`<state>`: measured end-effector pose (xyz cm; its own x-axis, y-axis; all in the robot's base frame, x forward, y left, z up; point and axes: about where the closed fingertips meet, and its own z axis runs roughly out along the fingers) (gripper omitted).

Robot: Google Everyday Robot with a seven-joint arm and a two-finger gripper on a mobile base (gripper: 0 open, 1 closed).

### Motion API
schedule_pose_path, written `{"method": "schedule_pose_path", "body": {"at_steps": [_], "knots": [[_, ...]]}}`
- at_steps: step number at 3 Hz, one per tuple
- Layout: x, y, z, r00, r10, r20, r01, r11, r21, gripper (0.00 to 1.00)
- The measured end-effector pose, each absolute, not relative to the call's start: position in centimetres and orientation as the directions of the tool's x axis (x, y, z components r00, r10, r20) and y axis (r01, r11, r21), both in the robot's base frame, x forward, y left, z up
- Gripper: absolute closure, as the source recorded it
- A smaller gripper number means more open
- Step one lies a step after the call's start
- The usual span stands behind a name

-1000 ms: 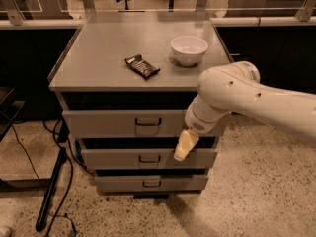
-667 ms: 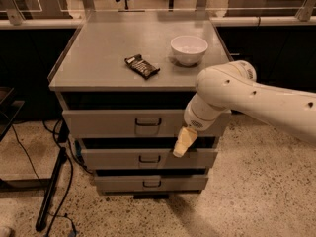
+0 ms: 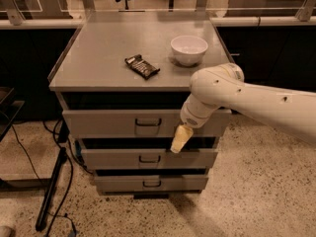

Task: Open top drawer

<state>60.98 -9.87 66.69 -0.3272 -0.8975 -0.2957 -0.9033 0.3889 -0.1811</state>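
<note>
Camera view: half-hidden jaws before drawers

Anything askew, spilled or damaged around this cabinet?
Nothing spilled or damaged. The dark packet lies at an angle beside the upright bowl. The gripper hangs at the top drawer's lower edge, right of its handle, not on it.

Matt grey metal top drawer, glossy white bowl, shiny dark wrapper, smooth pale-yellow plastic-looking gripper before the drawer's lower edge, smooth white arm shell, rough speckled floor
</note>
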Motion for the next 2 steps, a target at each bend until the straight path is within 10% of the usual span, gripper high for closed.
{"method": "schedule_pose_path", "body": {"at_steps": [2], "knots": [[61.12, -9.25, 66.05, -0.315, -0.903, -0.292, -0.912, 0.374, -0.172, 0.00]]}}
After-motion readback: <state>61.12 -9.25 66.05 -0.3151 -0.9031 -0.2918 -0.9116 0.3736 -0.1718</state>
